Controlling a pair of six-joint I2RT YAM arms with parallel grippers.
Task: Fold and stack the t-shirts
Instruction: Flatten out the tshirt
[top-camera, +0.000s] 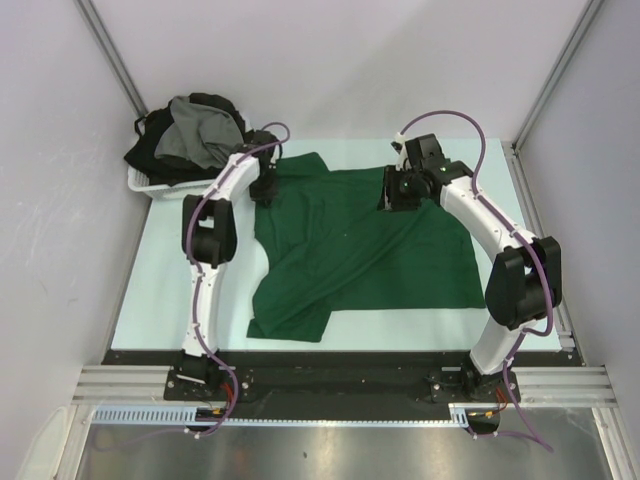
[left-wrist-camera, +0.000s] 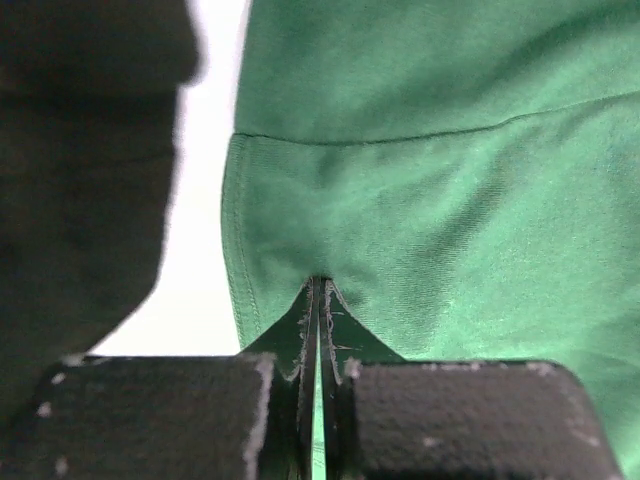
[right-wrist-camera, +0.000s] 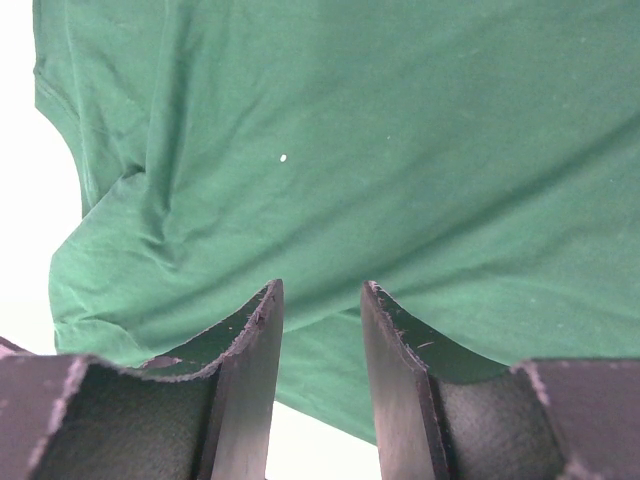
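The dark green t-shirt (top-camera: 360, 250) lies rumpled on the worktop (top-camera: 160, 290). The left pincer (left-wrist-camera: 318, 330) is clenched on the shirt's far-left edge. The right pincer (right-wrist-camera: 320, 300) stands released, jaws apart, at its far edge.

Pale table (top-camera: 160, 280) w/ dark green t-shirt (top-camera: 360, 250) spread on it, rumpled at near-left. White basket (top-camera: 147, 184) at far-left corner, poss. overhanging the edge.

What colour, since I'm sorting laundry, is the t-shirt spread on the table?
Dark green cotton t-shirt; clearest in the top external view.
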